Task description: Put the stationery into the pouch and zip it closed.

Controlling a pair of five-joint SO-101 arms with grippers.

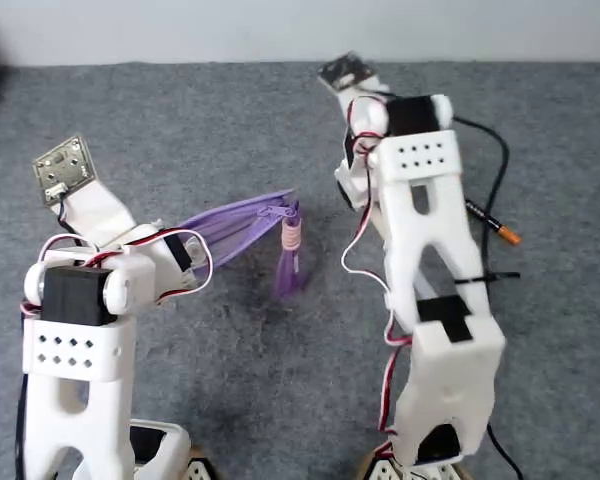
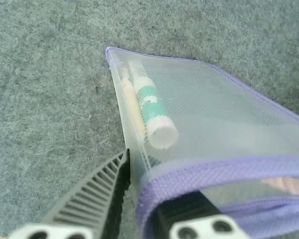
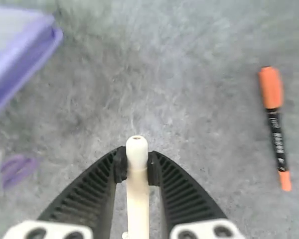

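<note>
While one purple pouch (image 1: 235, 225) holds two items, a green-banded tube (image 2: 152, 107) and a pale stick (image 2: 131, 104), the left gripper (image 2: 149, 184) is clenched on its purple-trimmed edge. The right gripper (image 3: 137, 154) is narrowed around one cream pen (image 3: 137, 189), grasping it between its jaws above the grey mat (image 1: 180, 120). One black marker (image 3: 275, 127) with orange ends lies on the mat, well apart from the pouch.

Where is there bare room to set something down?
Bare carpet lies between the left arm and right arm, nearer their bases than the tassel, and right of the marker. Crowded around the pouch, where the right end effector grips a cream pen.
</note>
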